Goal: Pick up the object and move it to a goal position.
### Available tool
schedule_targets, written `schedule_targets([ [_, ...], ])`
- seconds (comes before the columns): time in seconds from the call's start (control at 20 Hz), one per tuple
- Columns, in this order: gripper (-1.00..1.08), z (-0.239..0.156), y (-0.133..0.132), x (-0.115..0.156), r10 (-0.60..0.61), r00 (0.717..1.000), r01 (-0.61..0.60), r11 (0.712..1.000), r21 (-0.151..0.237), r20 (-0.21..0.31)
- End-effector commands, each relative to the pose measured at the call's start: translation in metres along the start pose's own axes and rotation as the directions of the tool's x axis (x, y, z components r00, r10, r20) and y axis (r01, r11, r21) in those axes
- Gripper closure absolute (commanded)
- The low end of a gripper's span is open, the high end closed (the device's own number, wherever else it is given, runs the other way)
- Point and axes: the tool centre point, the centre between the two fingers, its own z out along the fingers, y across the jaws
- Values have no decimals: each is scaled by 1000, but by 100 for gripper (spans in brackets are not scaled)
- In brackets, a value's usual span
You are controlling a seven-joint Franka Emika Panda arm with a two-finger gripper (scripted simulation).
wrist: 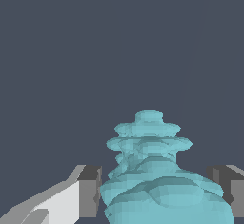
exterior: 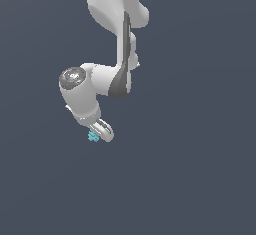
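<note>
- The arm comes down from the top of the exterior view and bends toward that view's left, ending in a rounded wrist with the tool below it.
- The tool's two fingers stand on either side of the object, a small light cyan, ridged, lumpy piece. In the wrist view the object fills the gap between the grey pads; the pad on one side looks to touch it, the other is at the picture's edge, so contact there is less sure.
- The tool appears to be pinching the object, pressed in on it rather than spread wide.
- In the exterior view the object sits at the tool's tip, slightly toward that view's left. Whether it rests on the tabletop or hangs above it cannot be told; the plain dark surface shows no shadow.
- Judged progress: the reach and grasp seem done. The carry to the goal is left, and no goal marker is visible in either view.
</note>
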Motion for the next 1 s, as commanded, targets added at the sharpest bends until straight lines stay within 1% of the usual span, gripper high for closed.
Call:
schedule_targets([
  [0.0, 108, -12, 10, -11, 0, 1000, 0, 1000, 1, 0],
  [0.55, 108, -70, 58, -59, 0, 1000, 0, 1000, 1, 0],
  [0.95, 108, -99, 81, -81, 0, 1000, 0, 1000, 1, 0],
])
